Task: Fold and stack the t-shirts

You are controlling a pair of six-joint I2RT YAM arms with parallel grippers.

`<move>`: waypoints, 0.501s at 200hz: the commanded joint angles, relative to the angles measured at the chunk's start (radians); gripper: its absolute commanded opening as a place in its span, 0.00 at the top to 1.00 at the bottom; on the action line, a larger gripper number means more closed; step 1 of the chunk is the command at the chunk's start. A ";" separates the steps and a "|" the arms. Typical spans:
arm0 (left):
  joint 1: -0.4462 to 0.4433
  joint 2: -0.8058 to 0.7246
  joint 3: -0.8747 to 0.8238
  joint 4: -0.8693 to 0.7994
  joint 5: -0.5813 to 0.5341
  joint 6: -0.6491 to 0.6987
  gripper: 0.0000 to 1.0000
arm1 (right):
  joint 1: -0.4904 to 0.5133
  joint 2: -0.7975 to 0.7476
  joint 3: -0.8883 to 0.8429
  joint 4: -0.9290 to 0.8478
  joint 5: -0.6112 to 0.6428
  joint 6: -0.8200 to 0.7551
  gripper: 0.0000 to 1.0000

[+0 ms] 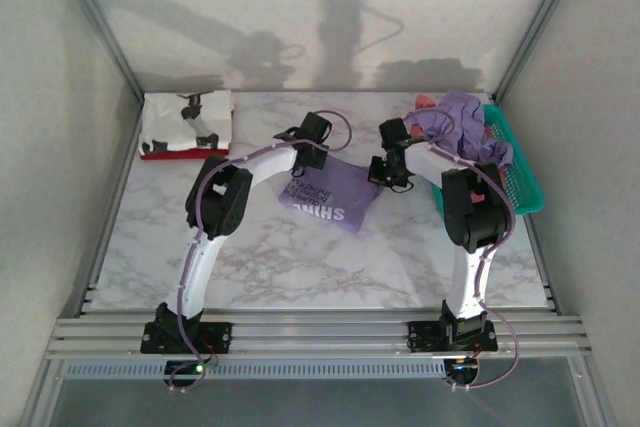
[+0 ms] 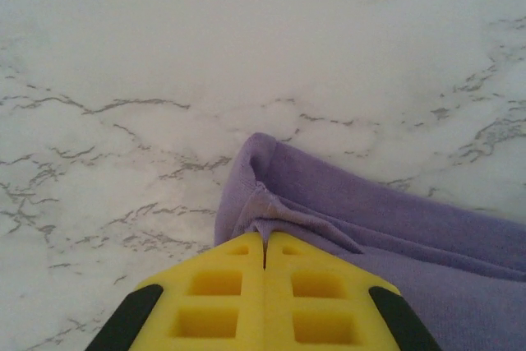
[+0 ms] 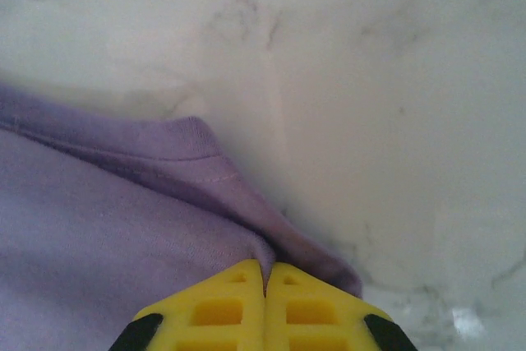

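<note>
A lavender-purple t-shirt with white lettering [image 1: 325, 197] lies partly folded at the middle of the marble table. My left gripper [image 1: 314, 158] is shut on its far left edge; the yellow fingers [image 2: 222, 285] pinch a fold of purple cloth [image 2: 345, 219] at the left gripper's tips [image 2: 265, 240]. My right gripper [image 1: 381, 173] is shut on the shirt's far right edge, and the right gripper's tips [image 3: 265, 267] clamp a purple hem [image 3: 189, 150]. A folded white t-shirt with black print [image 1: 186, 119] rests on a red one [image 1: 165, 154] at the back left.
A teal mesh basket [image 1: 520, 179] stands at the right edge, with a crumpled purple shirt [image 1: 465, 119] and a bit of coral cloth [image 1: 427, 101] spilling over it. Bare marble [image 1: 300, 267] stretches in front of the shirt. Walls close in on three sides.
</note>
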 commanded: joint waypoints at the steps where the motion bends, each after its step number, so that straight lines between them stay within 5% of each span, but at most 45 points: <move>1: 0.007 0.075 -0.009 -0.157 0.071 0.021 1.00 | 0.000 -0.074 0.015 -0.108 -0.007 0.013 1.00; 62: 0.001 0.080 -0.107 -0.143 0.083 0.039 1.00 | 0.015 -0.120 0.064 -0.038 0.243 0.042 1.00; 76: -0.006 0.075 -0.145 -0.121 0.085 0.047 1.00 | 0.034 -0.089 0.061 -0.002 0.395 0.133 1.00; 100: -0.013 0.056 -0.216 -0.110 0.090 0.063 1.00 | 0.045 0.068 0.201 -0.017 0.465 0.236 1.00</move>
